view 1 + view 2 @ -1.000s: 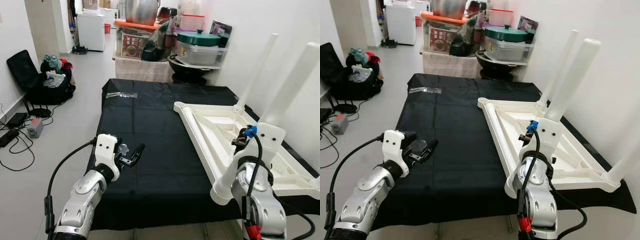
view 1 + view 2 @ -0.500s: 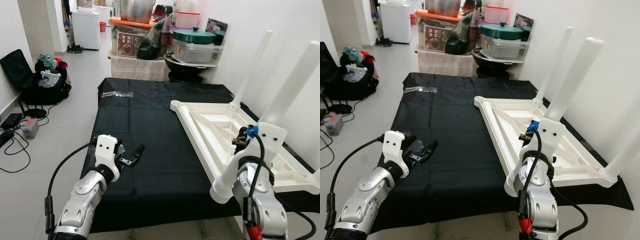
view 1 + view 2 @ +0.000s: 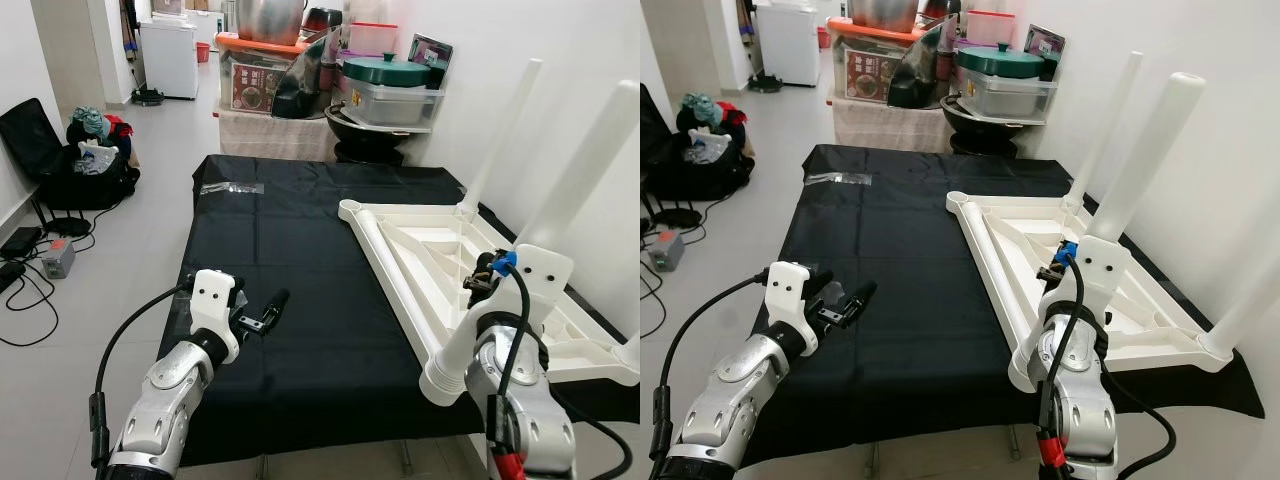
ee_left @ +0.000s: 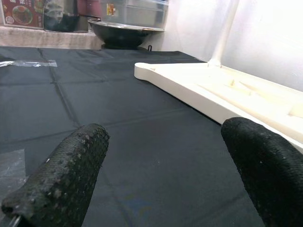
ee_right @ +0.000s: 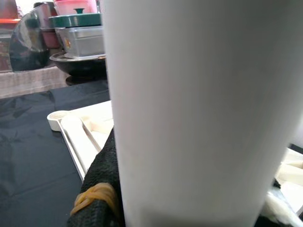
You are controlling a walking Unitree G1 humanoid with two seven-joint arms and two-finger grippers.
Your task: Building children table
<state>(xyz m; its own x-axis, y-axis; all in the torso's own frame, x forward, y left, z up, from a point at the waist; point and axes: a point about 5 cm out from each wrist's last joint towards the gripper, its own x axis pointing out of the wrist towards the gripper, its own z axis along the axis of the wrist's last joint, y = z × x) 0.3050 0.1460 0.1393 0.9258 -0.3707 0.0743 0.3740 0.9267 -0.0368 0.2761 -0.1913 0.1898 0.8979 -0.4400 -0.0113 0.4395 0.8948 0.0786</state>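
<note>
Three white legs already stand up from the overturned children table (image 3: pixel 470 270) at the right edge of the black cloth (image 3: pixel 300 270); the right tool (image 5: pixel 111 189) pinches the near leg (image 3: pixel 1140 165), probably to seat it, while the left tool (image 3: pixel 262 313) waits spread over the cloth's near left part

Head cams look down; wrist cams close-up.

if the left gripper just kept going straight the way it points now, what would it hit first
Probably the long near edge of the upturned white table top. The left gripper hangs open above the black cloth, aimed that way; depth is hard to judge.
</note>
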